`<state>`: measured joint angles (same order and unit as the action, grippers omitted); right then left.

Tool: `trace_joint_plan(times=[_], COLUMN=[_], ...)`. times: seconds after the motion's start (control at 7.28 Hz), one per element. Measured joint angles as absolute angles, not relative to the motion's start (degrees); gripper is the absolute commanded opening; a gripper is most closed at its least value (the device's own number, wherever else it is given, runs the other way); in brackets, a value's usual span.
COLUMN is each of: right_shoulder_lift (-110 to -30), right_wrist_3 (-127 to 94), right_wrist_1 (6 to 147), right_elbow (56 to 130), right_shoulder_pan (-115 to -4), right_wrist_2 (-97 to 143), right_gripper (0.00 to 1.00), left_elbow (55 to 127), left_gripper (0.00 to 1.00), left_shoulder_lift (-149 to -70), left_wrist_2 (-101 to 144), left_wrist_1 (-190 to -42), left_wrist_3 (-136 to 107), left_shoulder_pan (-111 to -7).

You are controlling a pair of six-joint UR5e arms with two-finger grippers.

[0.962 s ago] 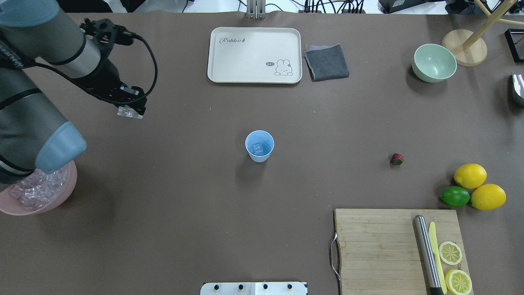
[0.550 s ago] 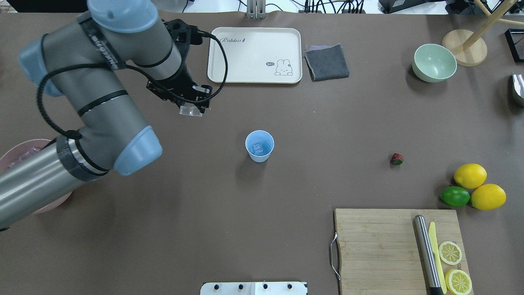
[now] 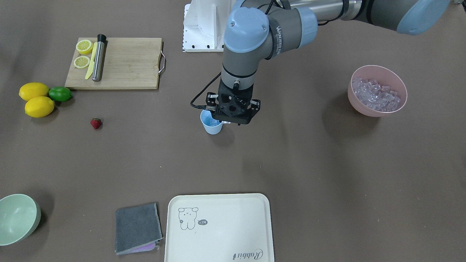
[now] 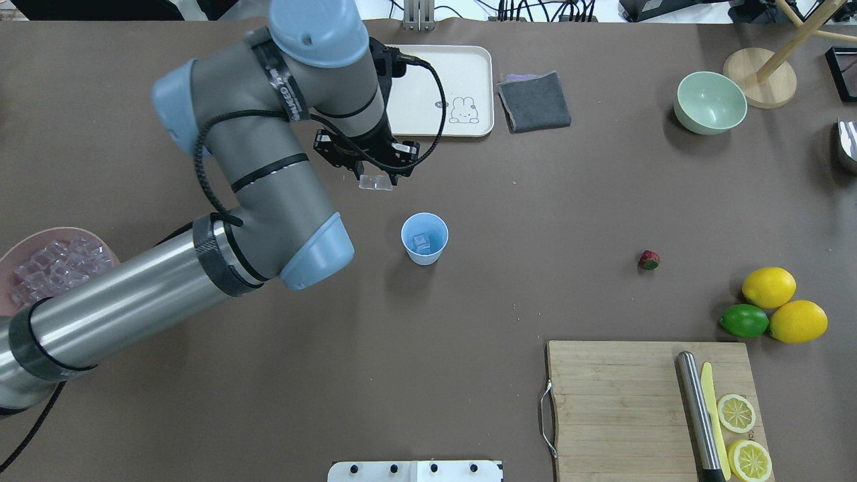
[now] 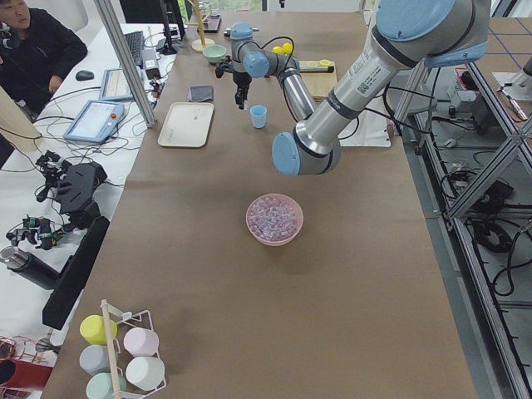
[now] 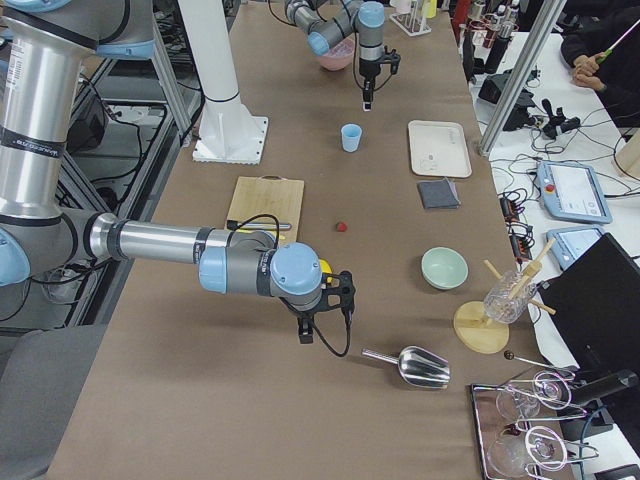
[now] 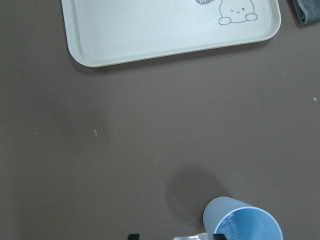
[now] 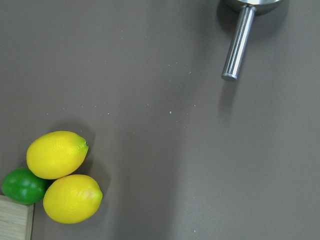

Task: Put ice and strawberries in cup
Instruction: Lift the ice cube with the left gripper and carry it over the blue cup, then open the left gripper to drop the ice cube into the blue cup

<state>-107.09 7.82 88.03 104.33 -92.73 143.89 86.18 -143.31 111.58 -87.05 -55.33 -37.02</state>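
The light blue cup (image 4: 424, 238) stands upright mid-table with one ice cube (image 4: 422, 242) inside. My left gripper (image 4: 375, 181) is shut on clear ice and held above the table, just beside the cup; in the front view the gripper (image 3: 229, 122) overlaps the cup (image 3: 212, 123). In the left wrist view the cup (image 7: 245, 222) is at the lower right. More ice fills the pink bowl (image 4: 40, 244) at the left. The strawberry (image 4: 649, 260) lies alone to the right. My right gripper (image 6: 307, 335) shows only in the exterior right view; I cannot tell its state.
A cream tray (image 4: 462, 87) and a grey cloth (image 4: 534, 102) lie at the back. A pale green bowl (image 4: 710, 102) is back right. Two lemons (image 4: 768, 287) and a lime (image 4: 744, 320) sit by the cutting board (image 4: 616, 402). A metal scoop (image 8: 239, 45) lies under the right wrist.
My left arm has swung right from the pink bowl toward the cup, carrying the ice in its gripper. The cup and strawberry have not moved.
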Motion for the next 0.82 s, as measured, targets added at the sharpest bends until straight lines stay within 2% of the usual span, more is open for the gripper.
trace_joint_plan(times=[0.55, 0.69, 0.82], right_shoulder_lift=[-107.2, -107.3, -107.3], right_wrist_3=[7.8, 7.8, 7.8], right_wrist_1=[88.3, 88.3, 88.3], right_elbow=[104.2, 104.2, 104.2], right_shoulder_pan=[-92.7, -92.7, -92.7], right_wrist_2=[144.0, 144.1, 144.1], right_gripper=[1.0, 1.0, 1.0], left_elbow=[84.0, 84.1, 84.2], left_gripper=[0.0, 0.12, 0.4], left_shoulder_lift=[-144.1, -144.0, -143.7], left_wrist_2=[107.2, 106.8, 106.0], left_wrist_1=[-89.4, -89.5, -89.5], left_wrist_3=[-58.8, -59.5, -59.9], left_shoulder_pan=[-32.4, -31.7, -31.1])
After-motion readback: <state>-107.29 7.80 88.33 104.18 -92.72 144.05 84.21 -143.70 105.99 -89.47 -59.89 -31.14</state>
